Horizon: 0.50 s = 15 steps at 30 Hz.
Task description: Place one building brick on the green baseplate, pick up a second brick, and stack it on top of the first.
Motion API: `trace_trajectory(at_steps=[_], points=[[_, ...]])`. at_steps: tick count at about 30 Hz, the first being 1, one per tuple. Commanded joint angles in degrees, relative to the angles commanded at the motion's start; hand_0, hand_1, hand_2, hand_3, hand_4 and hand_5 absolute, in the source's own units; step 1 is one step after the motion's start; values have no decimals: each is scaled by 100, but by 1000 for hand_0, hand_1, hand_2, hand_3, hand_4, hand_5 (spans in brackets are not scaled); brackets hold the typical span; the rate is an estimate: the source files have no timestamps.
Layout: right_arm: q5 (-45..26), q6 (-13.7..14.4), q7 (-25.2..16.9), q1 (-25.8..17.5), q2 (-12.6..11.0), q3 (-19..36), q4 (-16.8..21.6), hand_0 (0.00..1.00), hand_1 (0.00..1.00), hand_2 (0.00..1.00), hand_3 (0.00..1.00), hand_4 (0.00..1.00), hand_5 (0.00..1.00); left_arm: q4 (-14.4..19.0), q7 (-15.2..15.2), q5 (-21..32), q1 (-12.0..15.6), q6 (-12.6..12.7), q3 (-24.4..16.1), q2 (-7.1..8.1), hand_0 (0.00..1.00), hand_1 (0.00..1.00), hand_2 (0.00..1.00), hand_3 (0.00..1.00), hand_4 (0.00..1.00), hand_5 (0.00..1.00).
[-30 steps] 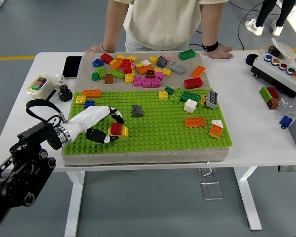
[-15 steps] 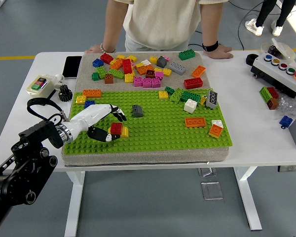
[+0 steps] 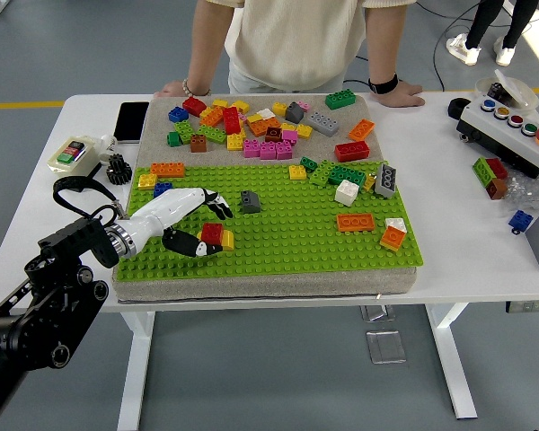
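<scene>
A red brick (image 3: 212,233) sits on top of a yellow brick (image 3: 226,240) on the near left part of the green baseplate (image 3: 287,238). My left hand (image 3: 207,230), white with black fingertips, lies just left of this stack. Its fingers (image 3: 217,207) stretch out above the red brick and its thumb (image 3: 190,247) curves below it. The hand looks open, with no grip on the stack. My right hand is out of view.
Loose bricks lie on the grey mat (image 3: 153,144) behind the baseplate, and several more stand on the baseplate's right half. A person leans both hands (image 3: 172,89) on the far table edge. A phone (image 3: 131,120) and a button box (image 3: 508,126) flank the mat.
My left arm has shifted slightly away from the near edge. The red and yellow stack has stayed put.
</scene>
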<state>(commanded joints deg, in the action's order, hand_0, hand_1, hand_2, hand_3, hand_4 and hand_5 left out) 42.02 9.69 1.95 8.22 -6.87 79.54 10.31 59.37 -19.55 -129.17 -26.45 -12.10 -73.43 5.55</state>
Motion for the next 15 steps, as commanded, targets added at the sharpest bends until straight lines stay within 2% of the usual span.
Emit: trace_trajectory(at_steps=[15], points=[[0, 2, 12, 11, 2, 8, 0, 728, 637, 685, 619, 920, 480, -155, -3, -19, -142, 24, -18, -59, 751, 710, 629, 632, 896, 149]])
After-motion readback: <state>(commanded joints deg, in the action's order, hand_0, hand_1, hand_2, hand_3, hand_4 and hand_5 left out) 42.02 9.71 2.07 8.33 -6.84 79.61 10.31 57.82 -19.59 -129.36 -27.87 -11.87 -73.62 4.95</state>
